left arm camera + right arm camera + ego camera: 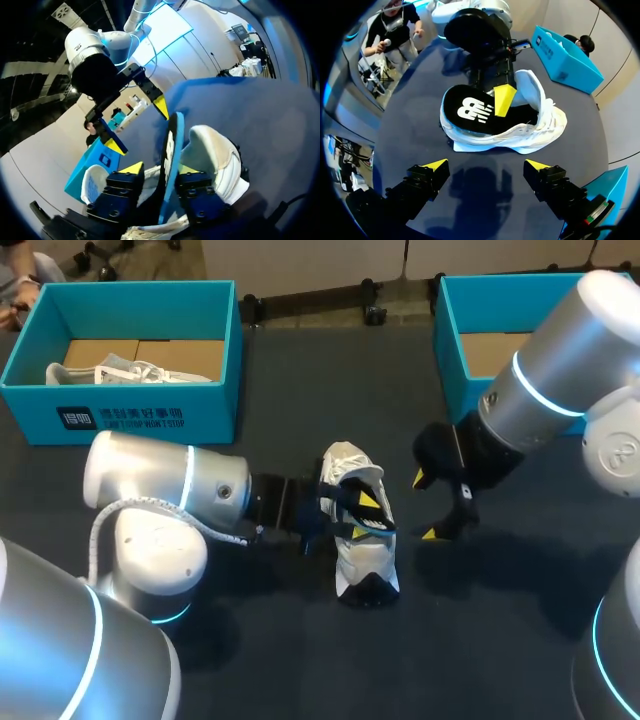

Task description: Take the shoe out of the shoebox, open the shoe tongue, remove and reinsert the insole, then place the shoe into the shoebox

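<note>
At the far left corner of the table (300, 660) stands our left shoebox (150, 420), with a pale second shoe (130, 370) lying in it. Our left arm (170, 490) comes in low across the table. The left gripper (370, 513) is partly open around the insole (470, 112). One yellow tip stands clear of the insole's black upper face and the other sits on its far side. The insole is tilted, its heel end lifted out over the rim of the white shoe (365, 560). The shoe rests on the table near the middle, outside both boxes, with its tongue (530, 85) pulled up. Just to its right our right gripper (425, 506) hangs with its fingers spread wide, holding nothing and apart from the shoe. Behind it stands the right shoebox (450, 330).
</note>
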`<state>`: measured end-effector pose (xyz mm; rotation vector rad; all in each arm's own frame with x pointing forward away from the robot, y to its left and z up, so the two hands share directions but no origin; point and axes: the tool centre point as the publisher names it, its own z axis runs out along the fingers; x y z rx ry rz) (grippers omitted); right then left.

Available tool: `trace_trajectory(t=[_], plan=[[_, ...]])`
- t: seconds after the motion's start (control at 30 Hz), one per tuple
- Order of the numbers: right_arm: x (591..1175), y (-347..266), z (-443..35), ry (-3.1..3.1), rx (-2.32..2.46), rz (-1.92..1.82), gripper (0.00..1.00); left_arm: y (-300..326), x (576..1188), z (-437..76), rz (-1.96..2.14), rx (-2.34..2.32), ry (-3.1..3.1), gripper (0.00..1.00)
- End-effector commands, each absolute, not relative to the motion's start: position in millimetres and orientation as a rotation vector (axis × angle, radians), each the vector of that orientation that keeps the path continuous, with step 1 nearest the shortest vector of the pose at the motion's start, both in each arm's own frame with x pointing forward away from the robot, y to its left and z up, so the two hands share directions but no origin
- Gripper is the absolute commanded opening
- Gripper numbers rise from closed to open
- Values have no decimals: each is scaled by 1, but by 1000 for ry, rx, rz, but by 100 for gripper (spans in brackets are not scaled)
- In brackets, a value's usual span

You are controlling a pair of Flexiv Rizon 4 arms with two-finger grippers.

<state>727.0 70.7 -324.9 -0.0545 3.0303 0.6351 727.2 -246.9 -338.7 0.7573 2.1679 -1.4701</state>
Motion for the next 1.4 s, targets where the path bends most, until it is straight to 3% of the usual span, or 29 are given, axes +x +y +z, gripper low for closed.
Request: trace_trajectory(t=[0.03, 0.1, 0.17, 0.23, 0.87, 0.93, 1.07, 1.3, 1.4], plan=[[723, 69, -324, 3023, -54, 635, 100, -241, 720, -331, -1476, 758, 2173, 42], [723, 68, -323, 3022, -53, 634, 100, -241, 717, -330, -1479, 762, 2176, 36], [722, 68, -323, 3021, -50, 634, 100, -243, 714, -333, -1481, 772, 2181, 12], [722, 67, -323, 3021, -49, 634, 100, -243, 714, -336, -1479, 778, 2184, 0], [718, 64, -324, 3019, -38, 636, 100, -243, 738, -351, -1361, 891, 2097, 2], [718, 64, -324, 3020, -38, 635, 100, -242, 734, -347, -1375, 881, 2097, 42], [719, 65, -323, 3020, -38, 633, 100, -239, 729, -338, -1410, 856, 2093, 62], [720, 69, -322, 3019, -45, 633, 100, -233, 719, -327, -1438, 850, 2097, 47], [720, 69, -322, 3016, -45, 633, 100, -233, 717, -328, -1445, 854, 2109, 32]])
